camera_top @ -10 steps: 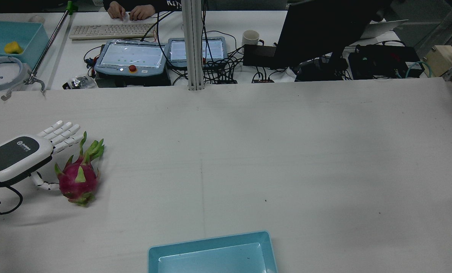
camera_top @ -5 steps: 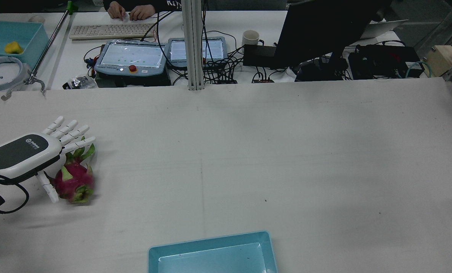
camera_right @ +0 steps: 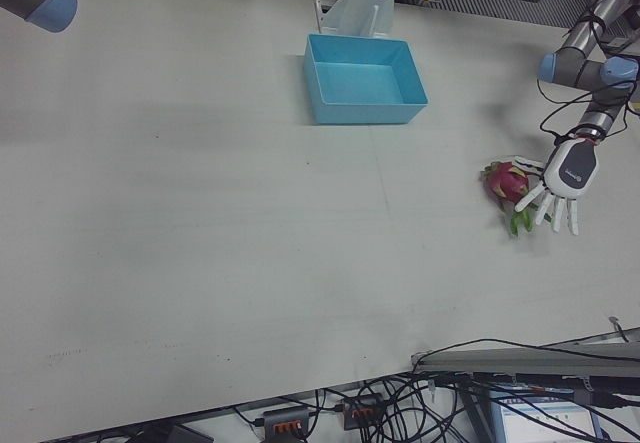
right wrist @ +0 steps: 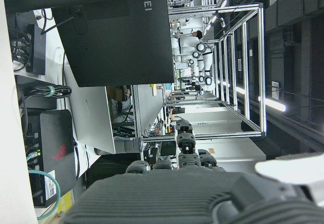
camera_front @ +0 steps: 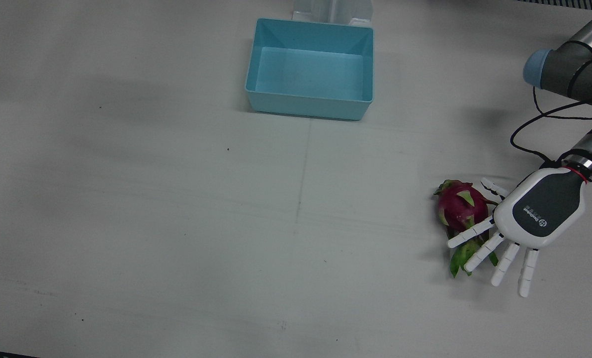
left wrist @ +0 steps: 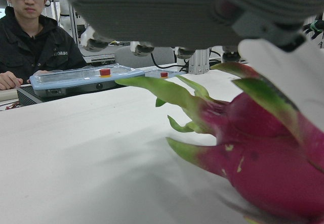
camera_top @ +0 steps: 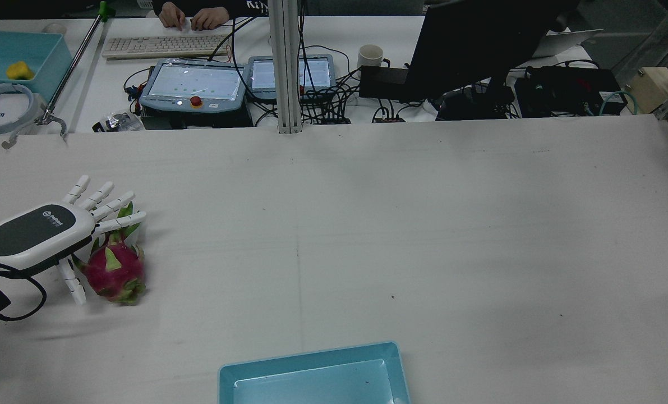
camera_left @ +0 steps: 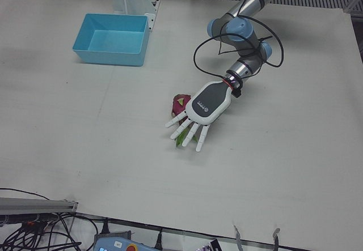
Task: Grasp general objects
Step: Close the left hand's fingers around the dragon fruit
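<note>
Dragon fruit (camera_top: 114,271) lies on the white desk (camera_top: 367,224), partly under my left hand (camera_top: 42,235); fingers (camera_front: 479,254) are splayed wide over its green leaves, thumb beside it, not closed around it.

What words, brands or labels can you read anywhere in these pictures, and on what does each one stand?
"HUAWEI": only the letters "AWEI" show, on the back of the black monitor in the right hand view.
Logo and lettering on the back of the left hand: too small to read.
White label on the black box: too small to read.
</note>
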Action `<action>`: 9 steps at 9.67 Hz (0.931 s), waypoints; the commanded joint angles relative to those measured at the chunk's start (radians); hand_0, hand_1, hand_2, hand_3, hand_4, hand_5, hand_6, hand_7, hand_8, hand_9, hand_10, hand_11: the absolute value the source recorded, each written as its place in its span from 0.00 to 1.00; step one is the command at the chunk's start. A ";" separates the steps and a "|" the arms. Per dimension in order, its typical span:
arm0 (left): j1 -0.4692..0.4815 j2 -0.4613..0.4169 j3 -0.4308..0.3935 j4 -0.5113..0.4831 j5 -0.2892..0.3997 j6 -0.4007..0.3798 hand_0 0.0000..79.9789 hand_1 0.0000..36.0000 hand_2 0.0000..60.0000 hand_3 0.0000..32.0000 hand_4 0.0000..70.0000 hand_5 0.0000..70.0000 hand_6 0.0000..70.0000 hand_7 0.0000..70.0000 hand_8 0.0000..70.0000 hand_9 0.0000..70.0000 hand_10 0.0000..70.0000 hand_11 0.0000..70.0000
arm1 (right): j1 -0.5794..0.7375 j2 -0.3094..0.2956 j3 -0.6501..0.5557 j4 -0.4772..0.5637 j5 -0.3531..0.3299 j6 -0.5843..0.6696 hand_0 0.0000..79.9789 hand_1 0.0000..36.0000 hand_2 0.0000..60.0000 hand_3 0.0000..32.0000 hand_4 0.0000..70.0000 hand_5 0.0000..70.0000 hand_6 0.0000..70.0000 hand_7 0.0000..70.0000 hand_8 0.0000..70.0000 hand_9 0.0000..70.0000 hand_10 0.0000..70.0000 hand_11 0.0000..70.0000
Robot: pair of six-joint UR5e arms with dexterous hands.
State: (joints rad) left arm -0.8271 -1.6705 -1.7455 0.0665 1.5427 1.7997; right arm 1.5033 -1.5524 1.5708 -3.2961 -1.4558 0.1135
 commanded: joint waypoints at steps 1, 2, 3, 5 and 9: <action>0.045 0.000 -0.002 -0.002 -0.010 0.001 0.64 0.48 0.00 0.68 0.00 0.00 0.00 0.00 0.00 0.00 0.00 0.00 | 0.000 0.000 0.000 0.000 0.000 0.000 0.00 0.00 0.00 0.00 0.00 0.00 0.00 0.00 0.00 0.00 0.00 0.00; 0.046 0.000 -0.003 -0.002 -0.010 0.001 0.63 0.48 0.00 0.47 0.00 0.00 0.00 0.00 0.00 0.00 0.00 0.00 | 0.000 0.000 0.001 0.000 0.000 0.000 0.00 0.00 0.00 0.00 0.00 0.00 0.00 0.00 0.00 0.00 0.00 0.00; 0.045 0.000 -0.009 -0.002 -0.010 0.001 0.64 0.53 0.01 0.05 0.00 0.10 0.00 0.00 0.00 0.00 0.00 0.00 | 0.000 0.000 0.002 0.000 0.000 0.000 0.00 0.00 0.00 0.00 0.00 0.00 0.00 0.00 0.00 0.00 0.00 0.00; 0.045 0.000 -0.006 -0.008 -0.022 0.003 0.70 0.73 0.20 0.00 0.01 0.29 0.00 0.00 0.00 0.00 0.00 0.00 | 0.000 0.000 0.002 0.000 0.000 0.000 0.00 0.00 0.00 0.00 0.00 0.00 0.00 0.00 0.00 0.00 0.00 0.00; 0.045 0.003 0.001 -0.036 -0.038 0.003 0.79 0.99 0.58 0.00 0.22 0.45 0.00 0.02 0.00 0.00 0.00 0.00 | 0.000 0.000 0.002 0.000 0.000 0.000 0.00 0.00 0.00 0.00 0.00 0.00 0.00 0.00 0.00 0.00 0.00 0.00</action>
State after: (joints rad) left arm -0.7824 -1.6697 -1.7471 0.0422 1.5167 1.8023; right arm 1.5033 -1.5524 1.5723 -3.2965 -1.4558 0.1135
